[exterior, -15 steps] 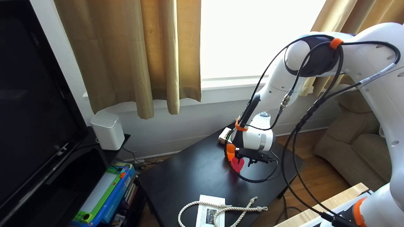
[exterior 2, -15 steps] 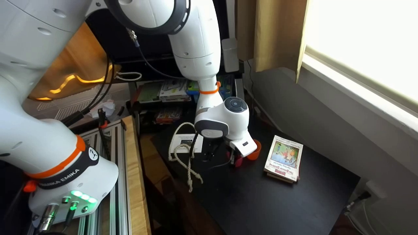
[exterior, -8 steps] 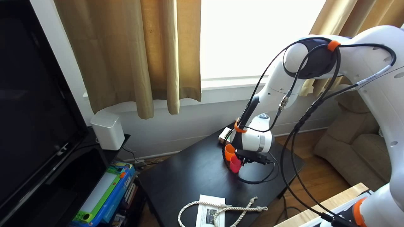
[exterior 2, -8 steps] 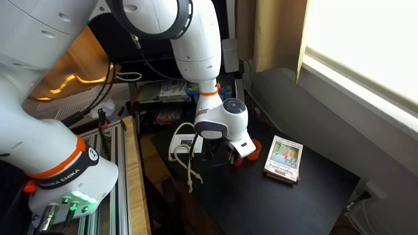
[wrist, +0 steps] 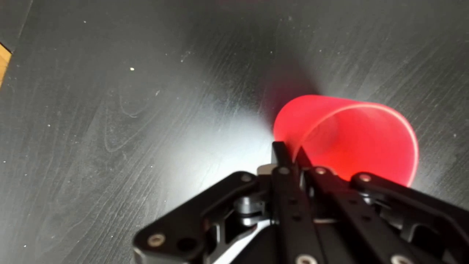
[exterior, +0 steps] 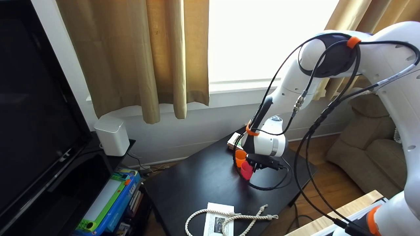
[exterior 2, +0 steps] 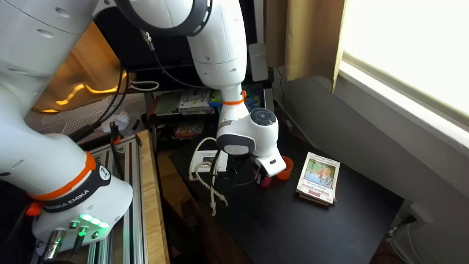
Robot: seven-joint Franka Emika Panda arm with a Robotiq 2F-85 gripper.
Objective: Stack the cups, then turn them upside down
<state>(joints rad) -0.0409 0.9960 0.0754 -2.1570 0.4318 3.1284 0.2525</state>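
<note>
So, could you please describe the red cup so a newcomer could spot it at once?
Find the black table, then the gripper low over it. The red cup is beside an orange cup; only the red one has its wall pinched in the gripper.

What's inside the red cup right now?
In the wrist view, one fingertip of the end effector is inside the red cup, the other outside, pinching its wall. Otherwise only bare red plastic shows; the end effector covers part of the interior, hiding what's there.
</note>
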